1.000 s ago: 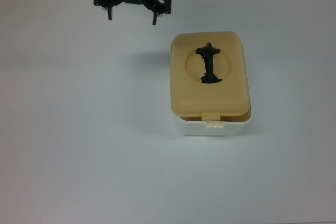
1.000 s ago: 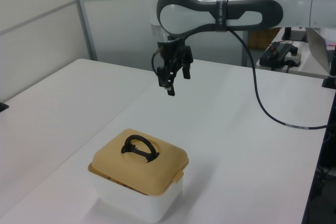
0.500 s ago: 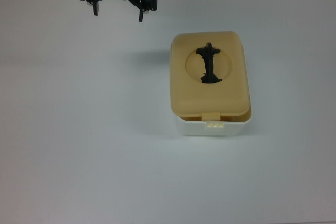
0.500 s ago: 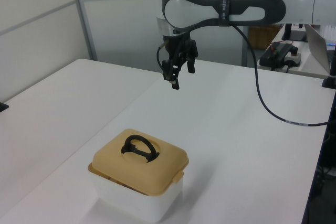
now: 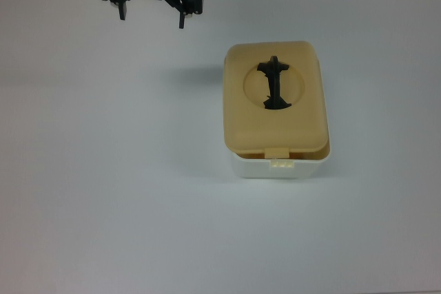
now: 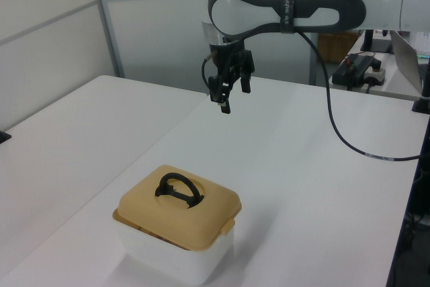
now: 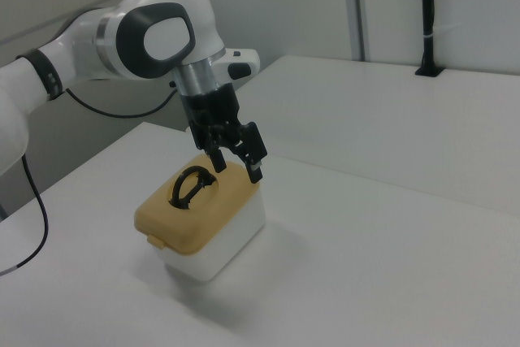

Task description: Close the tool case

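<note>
In the top view the gripper (image 5: 151,13) sits at the upper left of the frame, cut off by the top edge, with a blue light glowing on its body; its two black fingers (image 5: 182,17) stand wide apart with nothing between them. To its right, right of centre in the frame, the tool case (image 5: 279,164) rests on the white table (image 5: 103,170), well apart from the gripper. Its tan lid (image 5: 275,122) lies on the white lower box, and a tan tab at the lid's near edge meets a white latch tab just below it. A black handle (image 5: 274,84) stands up from the round recess of the lid.

The left view shows what the top view cannot: the gripper (image 6: 230,95) hangs high in the air above the table, in the upper centre of the frame, at the end of the white and grey arm (image 6: 289,11), from which a black cable (image 6: 336,126) droops to the right. Here the tool case (image 6: 176,233) is at the lower left of centre, and the lid's front corner looks slightly raised over the box rim. With the lid on, the inside of the box cannot be seen.

In the right view the arm (image 7: 122,38) comes in from the upper left and the gripper (image 7: 236,160) shows in front of the far end of the tool case (image 7: 207,233); this view alone cannot tell how far apart they are.

Bare tabletop lies on all sides of the case, with the widest stretch at the top view's left and bottom.
</note>
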`<control>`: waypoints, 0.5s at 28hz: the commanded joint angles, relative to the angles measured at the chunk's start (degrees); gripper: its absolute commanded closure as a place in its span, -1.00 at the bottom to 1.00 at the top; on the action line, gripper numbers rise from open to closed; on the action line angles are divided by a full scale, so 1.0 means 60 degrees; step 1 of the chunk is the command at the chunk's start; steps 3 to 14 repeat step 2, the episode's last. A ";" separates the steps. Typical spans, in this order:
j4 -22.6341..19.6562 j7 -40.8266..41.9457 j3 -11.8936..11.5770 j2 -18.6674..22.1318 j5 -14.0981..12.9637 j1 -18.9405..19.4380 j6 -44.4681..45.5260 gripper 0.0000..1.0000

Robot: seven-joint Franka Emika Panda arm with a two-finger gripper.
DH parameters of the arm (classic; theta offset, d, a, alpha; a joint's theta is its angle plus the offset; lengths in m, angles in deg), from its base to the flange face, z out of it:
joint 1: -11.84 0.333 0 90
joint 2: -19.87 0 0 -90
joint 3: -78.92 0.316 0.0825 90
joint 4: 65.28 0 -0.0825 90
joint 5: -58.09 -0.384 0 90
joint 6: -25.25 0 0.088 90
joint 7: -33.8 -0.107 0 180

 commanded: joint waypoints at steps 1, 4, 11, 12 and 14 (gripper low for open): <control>-0.0091 0.0249 -0.0039 0.0164 0.0003 -0.0078 0.0110 -1.00; -0.0091 0.0249 -0.0039 0.0164 0.0003 -0.0078 0.0110 -1.00; -0.0091 0.0249 -0.0039 0.0164 0.0003 -0.0078 0.0110 -1.00; -0.0091 0.0249 -0.0039 0.0164 0.0003 -0.0078 0.0110 -1.00; -0.0091 0.0249 -0.0039 0.0164 0.0003 -0.0078 0.0110 -1.00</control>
